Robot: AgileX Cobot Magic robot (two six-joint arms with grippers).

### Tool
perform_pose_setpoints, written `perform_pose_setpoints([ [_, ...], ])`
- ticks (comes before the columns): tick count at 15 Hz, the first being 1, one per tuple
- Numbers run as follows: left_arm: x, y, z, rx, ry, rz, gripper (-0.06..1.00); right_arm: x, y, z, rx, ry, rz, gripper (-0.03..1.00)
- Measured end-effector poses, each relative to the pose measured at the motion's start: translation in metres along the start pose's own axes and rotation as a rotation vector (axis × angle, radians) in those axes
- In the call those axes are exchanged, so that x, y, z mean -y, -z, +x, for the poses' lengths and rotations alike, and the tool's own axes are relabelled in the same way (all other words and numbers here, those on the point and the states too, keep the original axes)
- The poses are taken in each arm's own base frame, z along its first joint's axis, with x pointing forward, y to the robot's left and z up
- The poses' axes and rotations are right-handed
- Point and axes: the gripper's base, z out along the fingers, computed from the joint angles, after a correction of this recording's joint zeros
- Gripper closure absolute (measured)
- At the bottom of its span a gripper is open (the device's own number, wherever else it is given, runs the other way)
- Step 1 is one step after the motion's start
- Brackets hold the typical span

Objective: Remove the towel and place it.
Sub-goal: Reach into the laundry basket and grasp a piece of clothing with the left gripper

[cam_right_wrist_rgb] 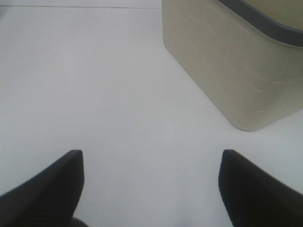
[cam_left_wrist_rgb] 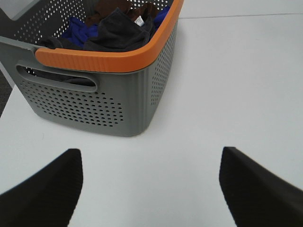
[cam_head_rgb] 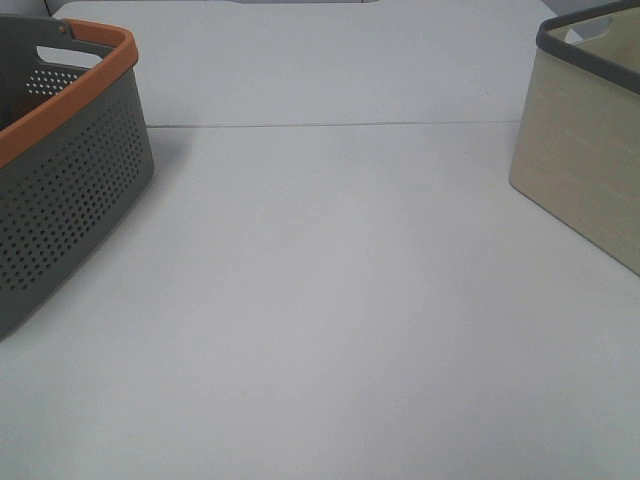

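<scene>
1. Two baskets stand on the white surface (cam_head_rgb: 330, 300), well apart. A grey basket (cam_head_rgb: 70, 210) with perforated walls and an orange rim (cam_head_rgb: 75, 95) is at the left edge of the high view. A beige basket (cam_head_rgb: 585, 170) with a dark grey rim is at the right edge.
2. Towel (cam_left_wrist_rgb: 118, 33): dark charcoal, crumpled, lying inside the grey basket and heaped to about rim level. A white tag (cam_left_wrist_rgb: 138, 20) shows on its upper fold.
3. The same basket holds a blue cloth (cam_left_wrist_rgb: 80, 29), beside and partly under the towel, and a brown cloth (cam_left_wrist_rgb: 111, 6) on the far side of it.
4. Left tool (cam_left_wrist_rgb: 151, 187): open, with its two black fingers (cam_left_wrist_rgb: 45, 194) spread wide and only bare surface between them. It is outside the grey basket, near the corner by the handle slot (cam_left_wrist_rgb: 57, 78), clear of both basket and towel.
5. Right tool (cam_right_wrist_rgb: 151, 187): open, fingers (cam_right_wrist_rgb: 258, 189) wide apart, nothing held. The beige basket is near it but apart. The right wrist view shows only a little of the basket's inside.
6. A thin seam (cam_head_rgb: 330, 125) crosses the surface, running from one basket towards the other
</scene>
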Motion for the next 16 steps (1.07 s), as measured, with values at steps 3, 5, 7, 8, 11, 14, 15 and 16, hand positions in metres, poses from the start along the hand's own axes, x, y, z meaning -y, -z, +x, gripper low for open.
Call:
perform_pose_setpoints([
  [3,0.0,0.0,0.0,0.0,0.0,0.0,0.2,0.0,0.0,0.0,0.0,0.0,0.0,0.27],
  [5,0.0,0.0,0.0,0.0,0.0,0.0,0.2,0.0,0.0,0.0,0.0,0.0,0.0,0.27],
  [7,0.0,0.0,0.0,0.0,0.0,0.0,0.2,0.0,0.0,0.0,0.0,0.0,0.0,0.27],
  [8,0.0,0.0,0.0,0.0,0.0,0.0,0.2,0.0,0.0,0.0,0.0,0.0,0.0,0.27],
  [11,0.0,0.0,0.0,0.0,0.0,0.0,0.2,0.0,0.0,0.0,0.0,0.0,0.0,0.27],
  [14,0.0,0.0,0.0,0.0,0.0,0.0,0.2,0.0,0.0,0.0,0.0,0.0,0.0,0.27],
  [15,0.0,0.0,0.0,0.0,0.0,0.0,0.2,0.0,0.0,0.0,0.0,0.0,0.0,0.27],
  [16,0.0,0.0,0.0,0.0,0.0,0.0,0.2,0.0,0.0,0.0,0.0,0.0,0.0,0.27],
])
